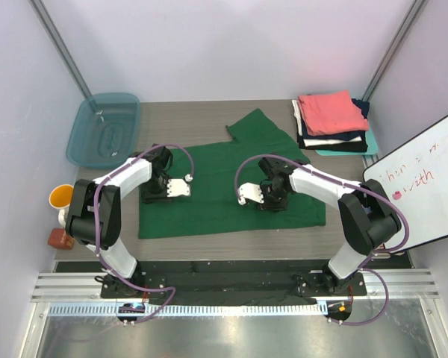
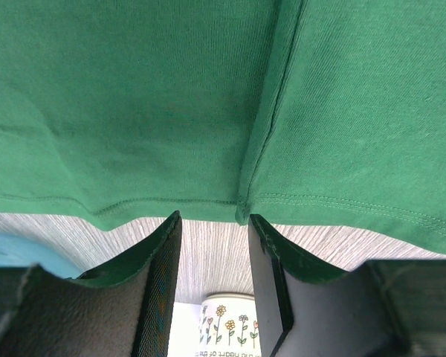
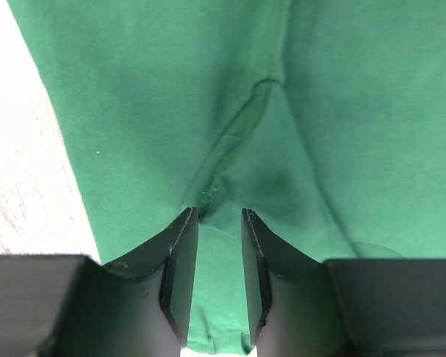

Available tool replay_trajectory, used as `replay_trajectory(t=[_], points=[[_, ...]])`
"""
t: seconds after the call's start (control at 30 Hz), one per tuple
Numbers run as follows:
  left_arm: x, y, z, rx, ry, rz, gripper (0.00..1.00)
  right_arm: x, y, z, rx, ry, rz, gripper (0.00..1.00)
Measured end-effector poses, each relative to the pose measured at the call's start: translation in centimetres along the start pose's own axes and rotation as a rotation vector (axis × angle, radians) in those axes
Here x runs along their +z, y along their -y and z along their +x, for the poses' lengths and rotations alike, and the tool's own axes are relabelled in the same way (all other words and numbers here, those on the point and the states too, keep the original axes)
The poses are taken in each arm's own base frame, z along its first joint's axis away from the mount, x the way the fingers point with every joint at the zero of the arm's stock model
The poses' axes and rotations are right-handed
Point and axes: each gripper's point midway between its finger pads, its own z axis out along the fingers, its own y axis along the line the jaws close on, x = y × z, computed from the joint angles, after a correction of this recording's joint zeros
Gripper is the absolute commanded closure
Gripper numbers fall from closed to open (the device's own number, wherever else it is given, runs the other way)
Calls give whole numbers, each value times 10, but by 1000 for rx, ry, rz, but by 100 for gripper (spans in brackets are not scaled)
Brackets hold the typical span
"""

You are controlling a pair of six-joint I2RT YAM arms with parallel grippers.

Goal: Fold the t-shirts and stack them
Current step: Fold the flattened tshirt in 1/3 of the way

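Observation:
A dark green t-shirt (image 1: 224,186) lies spread flat on the table. My left gripper (image 1: 153,194) is low over its left edge. In the left wrist view the left gripper (image 2: 212,219) is open, its tips at the shirt's hem (image 2: 171,202), with bare table between the fingers. My right gripper (image 1: 272,198) is over the shirt's right part. In the right wrist view the right gripper (image 3: 219,214) is open, with green cloth (image 3: 320,111) under it and a small pucker (image 3: 208,195) at the tips. Folded shirts (image 1: 332,121), coral-pink on top, are stacked at the back right.
A translucent teal tub (image 1: 104,128) stands at the back left. A flowered mug (image 1: 60,198) stands at the left table edge and also shows in the left wrist view (image 2: 227,323). A whiteboard (image 1: 425,186) leans at the right.

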Motion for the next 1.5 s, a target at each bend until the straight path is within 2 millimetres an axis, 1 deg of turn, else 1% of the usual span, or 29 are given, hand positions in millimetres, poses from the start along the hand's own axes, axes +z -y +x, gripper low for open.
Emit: replay_trajectory(t=[0.13, 0.37, 0.43, 0.57, 0.6, 0.63, 0.67, 0.77, 0.97, 1.07, 1.3, 1.4, 1.5], points=[[1, 0, 0, 0, 0, 2, 58, -3, 5, -3, -4, 7, 14, 64], [1, 0, 0, 0, 2, 3, 58, 0, 4, -2, -2, 1, 0, 64], [1, 0, -1, -1, 2, 3, 58, 1, 3, -2, -1, 0, -2, 66], [1, 0, -1, 0, 2, 5, 58, 2, 3, -1, -3, -2, -6, 76], [1, 0, -1, 0, 2, 5, 58, 2, 2, -1, -2, -3, -7, 84], [1, -1, -1, 0, 2, 4, 58, 3, 1, 0, -1, -5, -10, 90], [1, -1, -1, 0, 2, 5, 58, 4, 0, 1, -1, -7, -13, 99], [1, -4, -2, 0, 3, 1, 58, 6, -3, 3, 3, -13, -18, 99], [0, -7, -3, -1, 5, -1, 58, 5, 1, 5, 1, -24, 0, 99], [2, -9, -5, 0, 8, 2, 58, 0, 12, 2, -6, -31, 29, 99], [4, -9, -6, -1, 14, 12, 58, -17, 55, -15, -51, -24, 132, 99], [5, -9, -7, -3, 15, 13, 58, -17, 68, -19, -70, -28, 153, 99], [6, -8, -7, -5, 16, 16, 58, -14, 77, -20, -79, -36, 160, 99]])
